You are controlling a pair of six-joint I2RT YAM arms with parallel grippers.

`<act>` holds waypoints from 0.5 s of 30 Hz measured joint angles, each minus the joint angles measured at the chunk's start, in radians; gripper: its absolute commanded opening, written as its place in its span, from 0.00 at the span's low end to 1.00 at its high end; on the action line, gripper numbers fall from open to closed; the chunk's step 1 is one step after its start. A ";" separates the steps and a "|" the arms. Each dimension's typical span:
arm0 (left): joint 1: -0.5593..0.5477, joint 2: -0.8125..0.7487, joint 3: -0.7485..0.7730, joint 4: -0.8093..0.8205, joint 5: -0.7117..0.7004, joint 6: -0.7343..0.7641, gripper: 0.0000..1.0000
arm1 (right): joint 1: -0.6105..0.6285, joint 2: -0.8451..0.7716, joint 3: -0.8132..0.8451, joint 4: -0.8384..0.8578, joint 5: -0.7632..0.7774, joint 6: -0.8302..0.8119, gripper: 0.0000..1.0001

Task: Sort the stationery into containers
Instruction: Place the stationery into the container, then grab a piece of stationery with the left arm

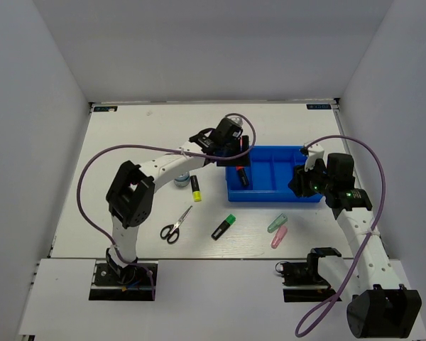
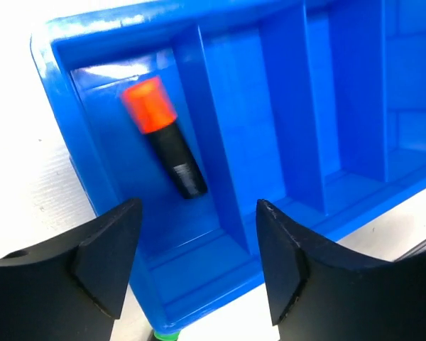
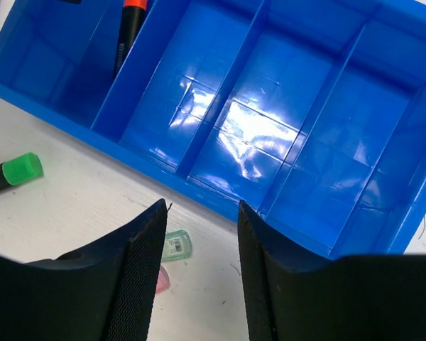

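Left gripper (image 2: 197, 213) is hovering wide open, empty, over bin's (image 2: 64, 42) end slot — orange marker (image 2: 163, 135) is lying inside, sorted. Right gripper (image 3: 201, 209) is hovering open, empty too; scissors (image 1: 176, 224) & green marker (image 1: 224, 226) waiting on table (image 1: 128, 142).

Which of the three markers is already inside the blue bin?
The orange-capped marker, lying in the left end compartment of the bin; the yellow-capped marker and green-capped marker lie on the table.
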 measured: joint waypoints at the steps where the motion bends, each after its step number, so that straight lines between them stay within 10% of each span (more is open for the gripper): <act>1: 0.000 0.000 0.006 -0.004 -0.001 -0.001 0.72 | 0.000 0.000 0.000 0.000 0.000 0.000 0.48; 4: 0.002 -0.002 0.015 -0.013 -0.009 -0.007 0.13 | 0.000 0.000 0.000 0.000 0.000 -0.001 0.48; 6: 0.002 -0.013 0.015 -0.039 -0.040 0.019 0.00 | 0.000 0.000 0.000 0.000 0.000 -0.001 0.48; 8: 0.002 -0.039 0.010 -0.089 -0.116 0.036 0.17 | 0.000 0.000 0.000 0.000 0.000 -0.001 0.48; 9: 0.002 -0.064 0.001 -0.120 -0.166 0.046 0.49 | 0.000 0.000 0.000 0.000 0.000 -0.001 0.48; 15: 0.126 -0.316 -0.212 -0.245 -0.336 0.056 0.89 | 0.000 0.000 0.000 0.000 -0.001 -0.001 0.48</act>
